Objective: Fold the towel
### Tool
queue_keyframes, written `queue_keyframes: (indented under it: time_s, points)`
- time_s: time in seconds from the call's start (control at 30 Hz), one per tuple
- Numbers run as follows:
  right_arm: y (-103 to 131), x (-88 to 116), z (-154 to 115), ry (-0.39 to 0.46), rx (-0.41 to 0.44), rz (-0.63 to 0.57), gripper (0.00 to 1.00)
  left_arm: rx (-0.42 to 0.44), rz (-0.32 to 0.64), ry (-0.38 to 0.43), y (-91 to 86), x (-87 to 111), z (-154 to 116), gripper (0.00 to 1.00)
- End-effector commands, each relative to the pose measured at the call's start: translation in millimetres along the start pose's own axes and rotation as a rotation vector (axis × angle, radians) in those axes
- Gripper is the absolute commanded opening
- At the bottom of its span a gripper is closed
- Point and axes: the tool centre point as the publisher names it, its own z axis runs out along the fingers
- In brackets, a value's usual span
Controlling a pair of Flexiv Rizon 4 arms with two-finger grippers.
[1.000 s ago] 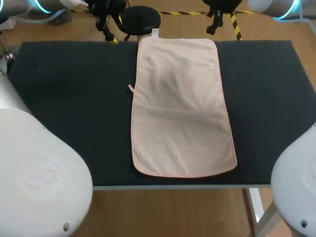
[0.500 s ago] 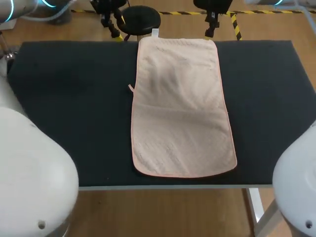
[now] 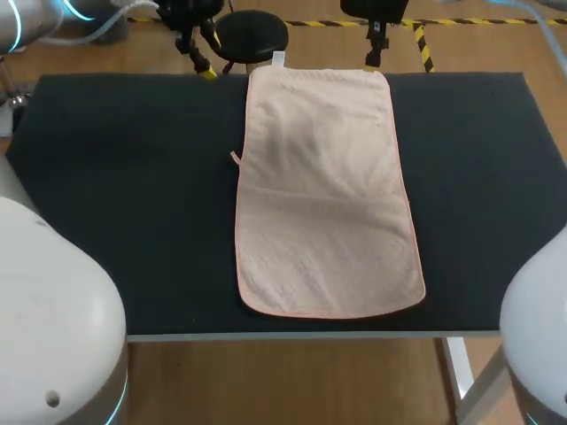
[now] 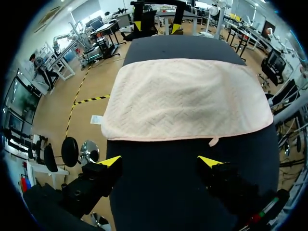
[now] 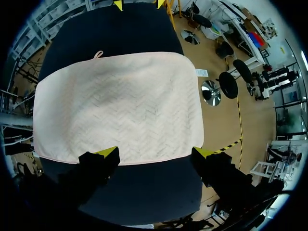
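Observation:
A pale pink towel (image 3: 323, 190) lies flat and unfolded on the dark table (image 3: 115, 195), running from the far edge nearly to the near edge. My left gripper (image 3: 197, 53) hangs open over the far edge, to the left of the towel's far left corner. In the left wrist view the towel (image 4: 185, 98) lies ahead of the open left gripper (image 4: 161, 161), with bare table under its fingers. My right gripper (image 3: 376, 44) stands open at the far right corner. In the right wrist view the towel's (image 5: 118, 103) long edge runs between the fingers of the right gripper (image 5: 156, 153).
A small white label (image 3: 278, 59) sticks out of the towel's far edge and a loop (image 3: 236, 159) out of its left side. Bare dark table lies on both sides of the towel. My arms' white housings (image 3: 53, 319) fill the near corners.
The right gripper has barely moved. The left gripper has barely moved. The towel lies as before.

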Motion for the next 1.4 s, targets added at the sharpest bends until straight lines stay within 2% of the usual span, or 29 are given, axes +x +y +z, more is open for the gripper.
queue_keyframes:
  time_s: [0.03, 0.27, 0.53, 0.73, 0.8, 0.97, 1.1, 1.23, 1.4]
  points:
    - [1, 3, 11, 0.040, 0.039, 0.039, 1.00, -0.066, 0.013, 0.051, -23.0, -2.4, 14, 1.00]
    - [-9, 29, 29, 0.056, 0.118, 0.085, 1.00, -0.045, 0.010, 0.125, -46.6, 18.2, 47, 1.00]
    - [-24, 53, 44, 0.072, 0.101, -0.007, 1.00, -0.097, 0.041, 0.205, -59.4, 45.9, 72, 1.00]
    - [-35, 71, 58, 0.085, 0.101, -0.106, 1.00, -0.127, 0.025, 0.206, -66.5, 69.4, 77, 1.00]
    - [-39, 76, 66, 0.098, 0.088, -0.147, 1.00, -0.147, 0.015, 0.171, -68.2, 78.2, 80, 1.00]
    - [-45, 86, 85, 0.138, 0.065, -0.211, 1.00, -0.173, 0.007, 0.117, -65.9, 99.3, 93, 1.00]
    - [-49, 88, 98, 0.180, 0.040, -0.222, 1.00, -0.197, -0.020, 0.086, -53.9, 108.7, 106, 1.00]
    - [-50, 91, 110, 0.220, 0.047, -0.248, 1.00, -0.225, -0.049, 0.085, -44.0, 114.4, 120, 1.00]
    - [-53, 97, 121, 0.245, 0.063, -0.271, 1.00, -0.219, -0.050, 0.084, -41.1, 122.1, 131, 1.00]
